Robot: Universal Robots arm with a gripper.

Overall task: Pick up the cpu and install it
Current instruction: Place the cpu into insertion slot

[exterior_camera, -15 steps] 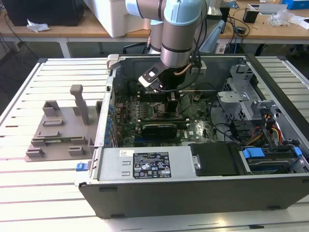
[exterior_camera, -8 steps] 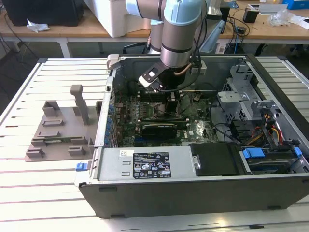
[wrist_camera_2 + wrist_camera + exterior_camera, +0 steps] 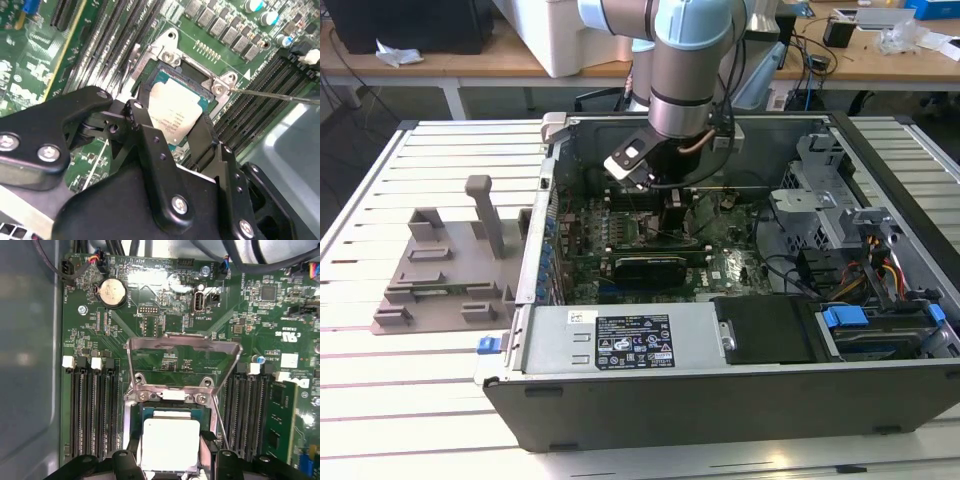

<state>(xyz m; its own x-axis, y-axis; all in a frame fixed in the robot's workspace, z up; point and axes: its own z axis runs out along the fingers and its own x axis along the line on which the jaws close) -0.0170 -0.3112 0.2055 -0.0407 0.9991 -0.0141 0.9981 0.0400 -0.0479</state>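
The cpu (image 3: 171, 442) is a small square chip with a silvery-white top and a green rim. It lies level in the motherboard socket (image 3: 150, 412), also seen as the cpu (image 3: 175, 107) in the second wrist view. My gripper (image 3: 171, 454) is straight above it, with a black finger against each of two opposite sides of the chip. In the exterior view my gripper (image 3: 677, 215) reaches down into the open computer case (image 3: 720, 390), over the green motherboard (image 3: 730, 265). Whether the chip sits fully down in the socket I cannot tell.
The socket's metal load plate (image 3: 182, 342) stands hinged open beyond the chip, and its thin lever wire (image 3: 280, 94) sticks out sideways. Memory slots (image 3: 90, 410) flank the socket. A grey plastic tray (image 3: 445, 270) lies outside the case at the exterior view's left. Cables (image 3: 885, 270) and a drive cage (image 3: 820, 195) fill the right.
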